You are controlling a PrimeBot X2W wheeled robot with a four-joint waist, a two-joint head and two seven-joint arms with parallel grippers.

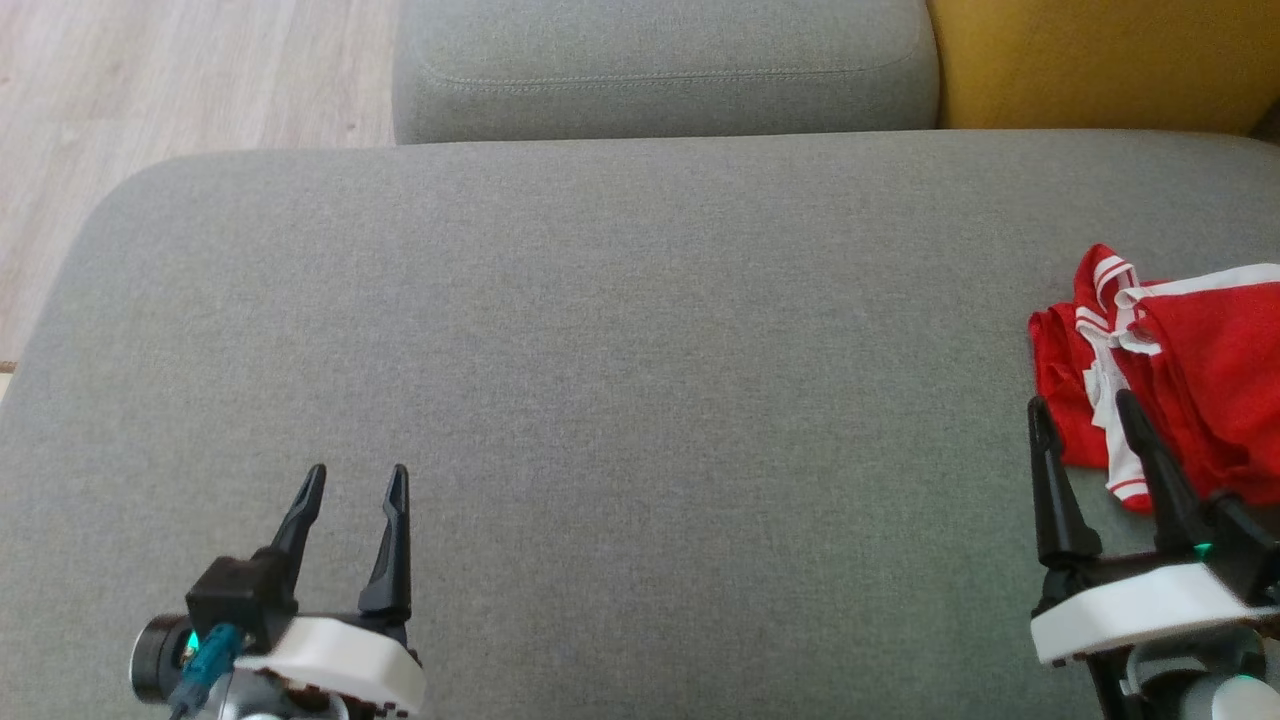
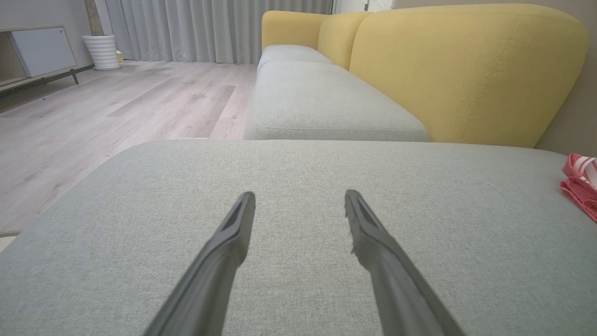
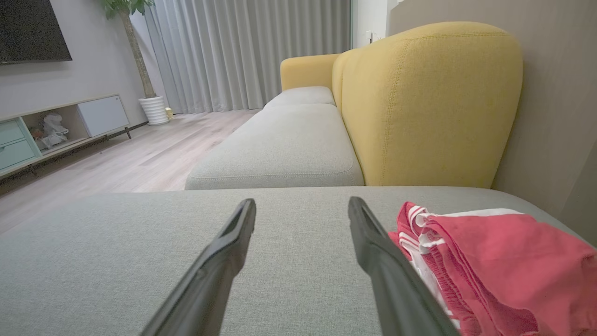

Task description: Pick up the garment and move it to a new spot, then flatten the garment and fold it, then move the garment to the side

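Note:
A folded red garment (image 1: 1190,370) with white trim lies on the grey cushion (image 1: 620,380) at the far right. My right gripper (image 1: 1085,408) stands open at its near left edge, one finger overlapping the cloth, nothing held. In the right wrist view the garment (image 3: 508,261) lies just right of the right gripper (image 3: 302,205). My left gripper (image 1: 358,478) is open at the lower left, far from the garment, and holds nothing. In the left wrist view the left gripper (image 2: 300,197) hovers over bare cushion, with a corner of the garment (image 2: 580,184) at the right edge.
A second grey seat cushion (image 1: 660,70) lies beyond the big one, with a yellow backrest (image 1: 1100,60) at the back right. Wooden floor (image 1: 150,100) runs past the cushion's left edge. A wall (image 3: 559,93) stands right of the sofa.

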